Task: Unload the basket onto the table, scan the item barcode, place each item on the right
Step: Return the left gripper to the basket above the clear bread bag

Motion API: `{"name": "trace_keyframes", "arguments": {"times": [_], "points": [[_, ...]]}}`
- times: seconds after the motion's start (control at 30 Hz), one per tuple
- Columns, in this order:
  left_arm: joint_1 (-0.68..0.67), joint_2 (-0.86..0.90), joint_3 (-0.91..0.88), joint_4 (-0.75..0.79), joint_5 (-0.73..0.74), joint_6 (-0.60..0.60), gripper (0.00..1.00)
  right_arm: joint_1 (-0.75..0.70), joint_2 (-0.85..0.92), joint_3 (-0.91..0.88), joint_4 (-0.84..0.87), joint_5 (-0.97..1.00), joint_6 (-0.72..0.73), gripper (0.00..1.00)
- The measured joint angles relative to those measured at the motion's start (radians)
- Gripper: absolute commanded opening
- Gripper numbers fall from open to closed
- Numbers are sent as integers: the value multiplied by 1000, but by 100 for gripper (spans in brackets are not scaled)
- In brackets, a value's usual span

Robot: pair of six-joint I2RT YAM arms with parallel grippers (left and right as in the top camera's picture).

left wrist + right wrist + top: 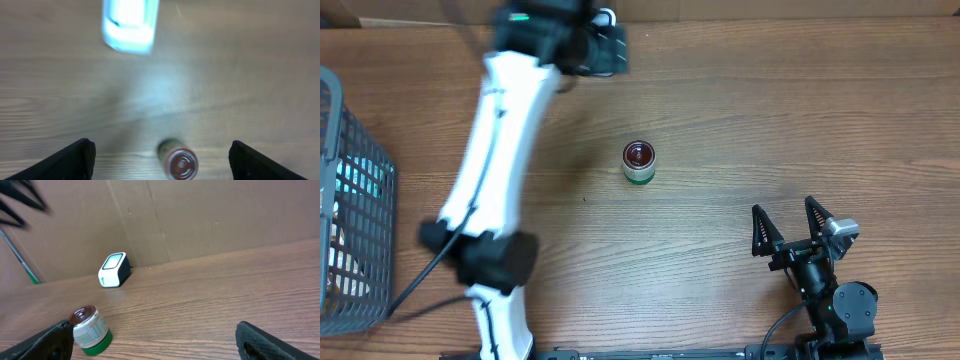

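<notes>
1. Wooden table (740, 110) meets a brown cardboard wall (225, 215).
2. Left hand (161, 146) and right hand (784, 206) both gape, empty.
3. Small red-lidded, green-labelled jar (638, 163) stands mid-table, unheld, likely awaiting pickup.
4. White-faced black scanner (114, 270) by the wall faces outward for barcodes.

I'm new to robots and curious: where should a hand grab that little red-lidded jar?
Probably across its round body below the lid, coming down from above: the jar stands upright with bare table all round, leaving both sides free.

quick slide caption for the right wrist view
Right wrist view: open right gripper facing a small red-lidded jar on the wooden table, barcode scanner by the cardboard wall behind.
</notes>
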Motion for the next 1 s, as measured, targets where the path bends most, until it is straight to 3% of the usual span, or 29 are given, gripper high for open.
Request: {"name": "trace_keyframes", "arguments": {"times": [0.27,0.5,0.73,1.0], "points": [[385,-264,19,-84,-26,-34,87,0,0,0,0,0,0,100],[797,-296,15,-127,-35,-97,86,0,0,0,0,0,0,100],[1039,-296,-67,-123,-42,-139,86,0,0,0,0,0,0,100],[1152,-295,-349,-6,-42,-139,81,0,0,0,0,0,0,100]]}}
